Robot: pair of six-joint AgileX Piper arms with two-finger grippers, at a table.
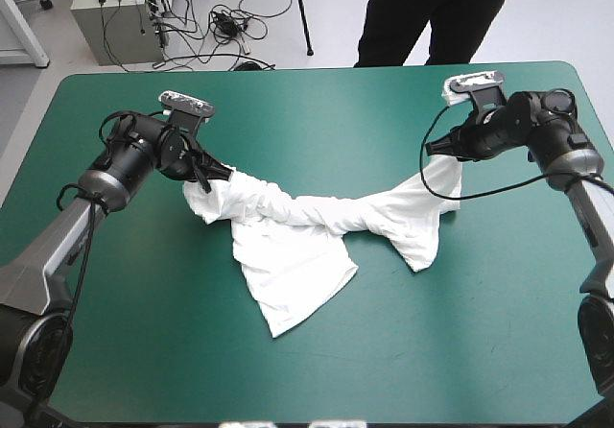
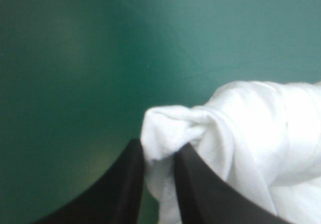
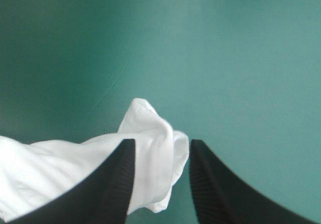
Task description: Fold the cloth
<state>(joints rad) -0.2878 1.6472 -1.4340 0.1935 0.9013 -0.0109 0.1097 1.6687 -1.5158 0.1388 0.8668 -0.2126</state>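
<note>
The white T-shirt (image 1: 288, 246) is stretched across the middle of the table as a twisted rope between my two grippers. A loose flap of it lies on the cover toward the near edge. My left gripper (image 1: 206, 180) is at the shirt's left end. In the left wrist view that gripper (image 2: 159, 144) is partly open around a bunched corner of the T-shirt (image 2: 251, 128). My right gripper (image 1: 436, 150) is open at the right end, from which a short tail hangs down. In the right wrist view the gripper (image 3: 161, 142) has a fold of the T-shirt (image 3: 60, 169) between its black fingers.
The teal-green cover (image 1: 317, 111) spreads around the shirt on every side. Both grippers are nearer the table's far edge than its near edge.
</note>
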